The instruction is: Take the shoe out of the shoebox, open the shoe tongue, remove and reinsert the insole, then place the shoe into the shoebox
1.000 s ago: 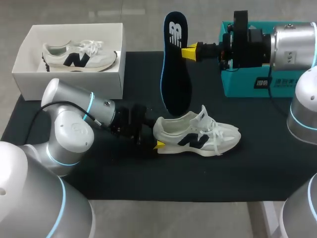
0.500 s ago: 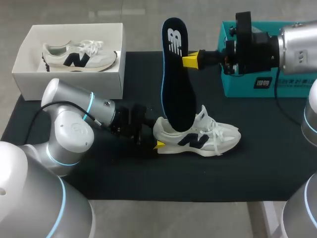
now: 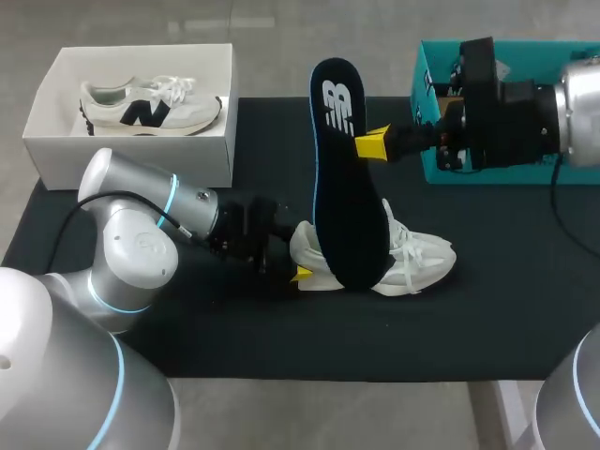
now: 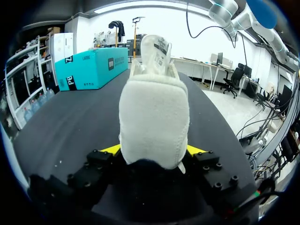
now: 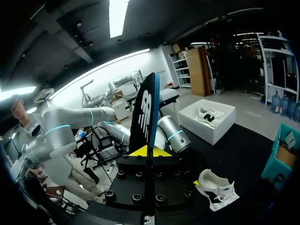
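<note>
Black tabletop (image 3: pixel 487 319), insole (image 3: pixel 345 187) between right jaws

**A robotics lab bench, not a home or shop**

This looks like a robot test lab. Two silver industrial arms with glowing blue joint rings, the left arm (image 3: pixel 131 244) and the right arm (image 3: pixel 562 103), reach over one table (image 3: pixel 487 319) covered in plain black cloth. Cables run along both arms, and each arm ends in a black bolted gripper with yellow tips.

The props are few and look staged. There is a white shoebox (image 3: pixel 56 141) with one sneaker (image 3: pixel 150 105) in it, and a teal box (image 3: pixel 469 169). The left gripper (image 3: pixel 298 265) clamps a white shoe (image 3: pixel 417 258) at the heel, and the right gripper (image 3: pixel 370 143) pinches a dark insole (image 3: pixel 347 206).
</note>
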`<state>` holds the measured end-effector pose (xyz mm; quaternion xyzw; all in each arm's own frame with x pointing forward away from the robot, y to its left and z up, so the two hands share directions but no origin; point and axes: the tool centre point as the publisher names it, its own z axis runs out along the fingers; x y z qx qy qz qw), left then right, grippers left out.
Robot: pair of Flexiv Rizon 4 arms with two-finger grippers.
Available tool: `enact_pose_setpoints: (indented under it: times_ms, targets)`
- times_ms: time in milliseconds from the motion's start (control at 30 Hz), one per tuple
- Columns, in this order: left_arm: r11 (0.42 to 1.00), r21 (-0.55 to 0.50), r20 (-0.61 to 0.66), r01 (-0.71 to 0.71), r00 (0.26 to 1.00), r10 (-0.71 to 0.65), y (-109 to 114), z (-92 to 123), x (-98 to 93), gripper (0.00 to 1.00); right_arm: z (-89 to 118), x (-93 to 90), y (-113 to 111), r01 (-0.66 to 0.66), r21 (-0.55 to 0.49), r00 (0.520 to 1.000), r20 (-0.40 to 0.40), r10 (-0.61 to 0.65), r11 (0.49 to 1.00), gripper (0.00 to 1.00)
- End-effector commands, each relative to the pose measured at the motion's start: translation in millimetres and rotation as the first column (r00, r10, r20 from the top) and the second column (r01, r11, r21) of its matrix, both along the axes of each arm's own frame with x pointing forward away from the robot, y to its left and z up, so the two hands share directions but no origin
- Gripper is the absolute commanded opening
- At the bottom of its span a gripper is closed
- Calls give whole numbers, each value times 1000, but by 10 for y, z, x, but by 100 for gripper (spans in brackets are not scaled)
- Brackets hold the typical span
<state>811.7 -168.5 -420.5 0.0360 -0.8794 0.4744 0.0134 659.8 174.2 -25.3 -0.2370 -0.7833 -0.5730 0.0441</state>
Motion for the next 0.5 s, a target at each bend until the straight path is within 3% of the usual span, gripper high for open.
enact_pose_setpoints:
  times_ms: [33, 267, 500]
  targets:
    - [1000, 2, 1, -1, 1000, 1, -3, 5, -6, 0, -7, -338, -84, 101, -15, 995, 22, -101, 995, 0]
    - [1000, 2, 1, -1, 1000, 1, -3, 5, -6, 0, 0, -616, -32, 154, 8, 988, 16, -154, 988, 0]
    - [1000, 2, 1, -1, 1000, 1, -3, 5, -6, 0, 2, -737, 14, 179, -5, 984, 12, -178, 984, 0]
